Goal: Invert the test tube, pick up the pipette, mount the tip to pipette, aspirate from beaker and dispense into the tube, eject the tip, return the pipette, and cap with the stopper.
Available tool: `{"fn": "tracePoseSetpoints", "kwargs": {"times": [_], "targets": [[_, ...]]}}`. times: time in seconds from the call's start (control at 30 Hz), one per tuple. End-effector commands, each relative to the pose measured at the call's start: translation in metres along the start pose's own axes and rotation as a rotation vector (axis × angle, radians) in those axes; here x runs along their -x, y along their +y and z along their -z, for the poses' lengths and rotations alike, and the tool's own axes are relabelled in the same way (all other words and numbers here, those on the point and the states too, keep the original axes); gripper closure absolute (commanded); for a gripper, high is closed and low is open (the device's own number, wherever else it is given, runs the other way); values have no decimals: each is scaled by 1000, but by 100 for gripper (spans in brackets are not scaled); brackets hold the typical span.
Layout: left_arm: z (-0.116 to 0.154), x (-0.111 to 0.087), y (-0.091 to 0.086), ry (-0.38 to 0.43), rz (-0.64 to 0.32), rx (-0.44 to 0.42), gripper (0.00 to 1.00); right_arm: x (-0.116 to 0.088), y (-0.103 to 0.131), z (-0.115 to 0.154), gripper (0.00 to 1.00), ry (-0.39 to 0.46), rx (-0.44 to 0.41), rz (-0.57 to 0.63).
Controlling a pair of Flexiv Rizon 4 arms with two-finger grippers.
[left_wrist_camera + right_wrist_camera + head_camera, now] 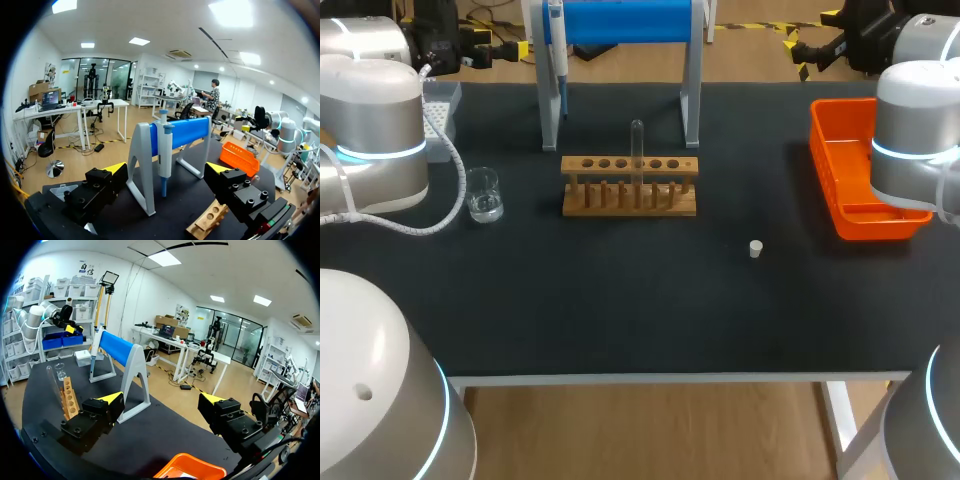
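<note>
Note left tool [166, 170] and right tool [162, 399] both apart, empty. Find test tube [637, 148] upright in rack [630, 200], left of right tool, well apart. Clamp mid-glass, lift straight clear of rack, then turn over gently.

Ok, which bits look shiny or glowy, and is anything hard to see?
Head view: blue rings glow on the left arm and right arm, the beaker glints, and the clear tube nearly vanishes against the dark table. Left wrist view: the pipette is evenly lit, with no glare. Right wrist view: the tube is faint, showing mostly its outline.
</note>
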State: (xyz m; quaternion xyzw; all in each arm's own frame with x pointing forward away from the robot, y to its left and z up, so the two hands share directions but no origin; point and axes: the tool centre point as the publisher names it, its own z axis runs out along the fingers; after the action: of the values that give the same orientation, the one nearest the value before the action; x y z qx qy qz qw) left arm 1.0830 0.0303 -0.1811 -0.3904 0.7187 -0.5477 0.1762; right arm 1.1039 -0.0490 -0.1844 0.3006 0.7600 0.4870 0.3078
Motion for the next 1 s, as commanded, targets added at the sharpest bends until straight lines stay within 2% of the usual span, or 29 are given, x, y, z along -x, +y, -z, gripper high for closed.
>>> {"fn": "tracePoseSetpoints", "kwargs": {"times": [0.03,0.5,0.67,0.77,1.0], "targets": [[-1,0,1,-2,-1,-3,0,1,0,0,0,2,1,0],[-1,0,1,-2,-1,-3,0,1,0,0,0,2,1,0],[-1,0,1,-2,-1,-3,0,-62,-5,15,0,217,39,118],[-1,0,1,-2,-1,-3,0,-98,-13,24,0,319,45,180],[-1,0,1,-2,-1,-3,0,-167,-34,37,0,487,75,287]]}}
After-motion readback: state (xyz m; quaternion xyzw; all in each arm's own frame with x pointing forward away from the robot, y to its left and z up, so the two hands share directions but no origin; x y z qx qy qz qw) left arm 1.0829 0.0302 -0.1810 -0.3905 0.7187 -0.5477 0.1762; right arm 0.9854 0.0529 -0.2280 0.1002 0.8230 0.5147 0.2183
